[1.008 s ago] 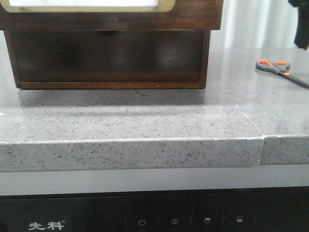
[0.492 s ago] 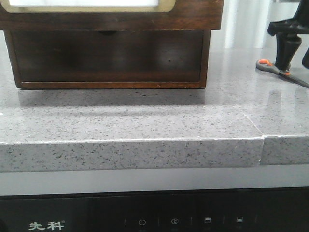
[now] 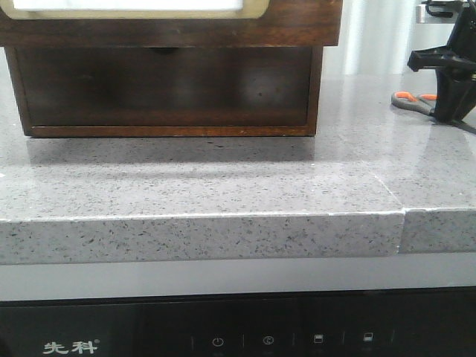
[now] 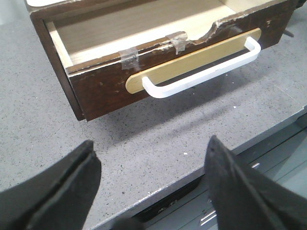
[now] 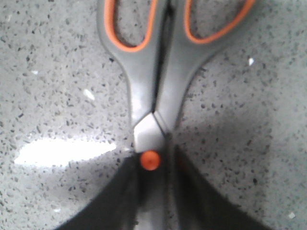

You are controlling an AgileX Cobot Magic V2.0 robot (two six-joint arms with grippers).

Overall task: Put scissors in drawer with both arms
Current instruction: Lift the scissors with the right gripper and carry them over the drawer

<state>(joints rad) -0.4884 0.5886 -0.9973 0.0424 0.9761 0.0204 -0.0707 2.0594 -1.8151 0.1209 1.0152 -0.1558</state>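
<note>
Scissors (image 3: 413,100) lie flat on the grey counter (image 3: 223,186) at the far right of the front view. The right gripper (image 3: 451,111), up in the corner 1 second ago, has dropped onto them, its fingers squeezing the blades by the orange pivot. Pickup looks near. The left gripper (image 4: 151,184) hangs spread wide before the pulled-out drawer (image 4: 158,57).

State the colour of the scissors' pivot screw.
Orange, on the scissors; clearest in the right wrist view.
</note>
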